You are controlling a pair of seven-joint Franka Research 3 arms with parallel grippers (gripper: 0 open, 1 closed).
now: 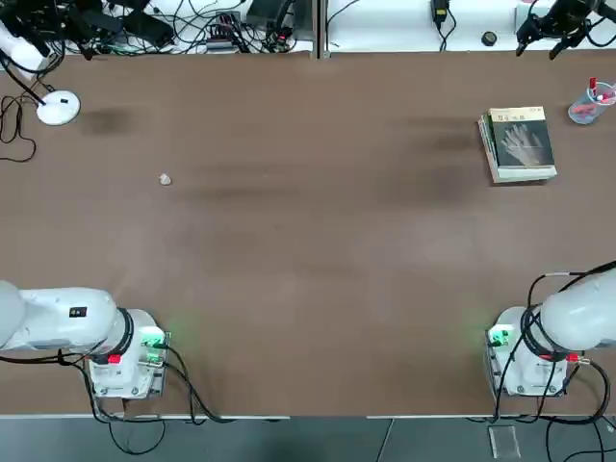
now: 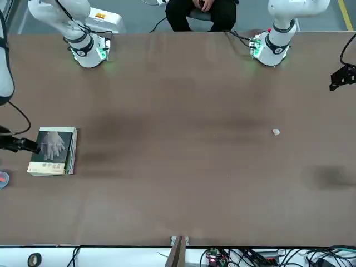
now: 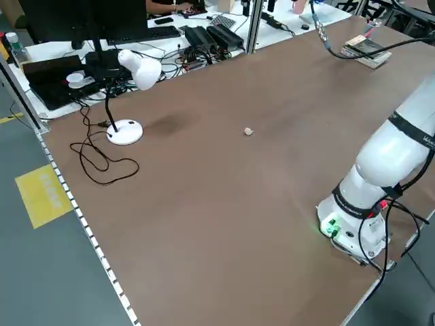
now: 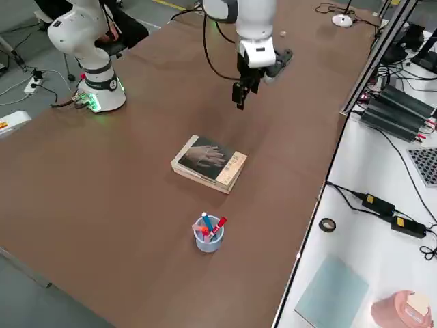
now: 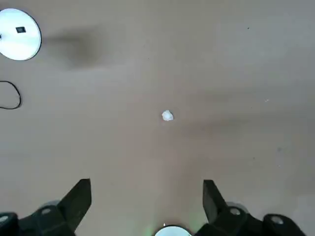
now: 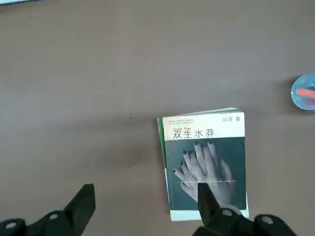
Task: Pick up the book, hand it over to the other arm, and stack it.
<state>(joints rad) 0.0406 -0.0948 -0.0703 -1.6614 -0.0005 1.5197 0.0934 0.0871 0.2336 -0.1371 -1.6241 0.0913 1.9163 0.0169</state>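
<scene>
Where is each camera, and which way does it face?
Top: overhead, looking down; arm bases at bottom, book far right.
Front: across the table, facing the robot; bases at top.
Left side: raised, looking across desk lamp; left arm's base shows.
Right side: raised, looking over the book; right gripper hangs above table.
Left wrist: down at table; open left gripper.
Right wrist: its fingers, the book below; top shares it.

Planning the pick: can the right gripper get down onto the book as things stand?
Probably yes. The right gripper hangs open above bare table beside the book, which lies on top of a second book. The pen cup stands clear on the far side.
</scene>
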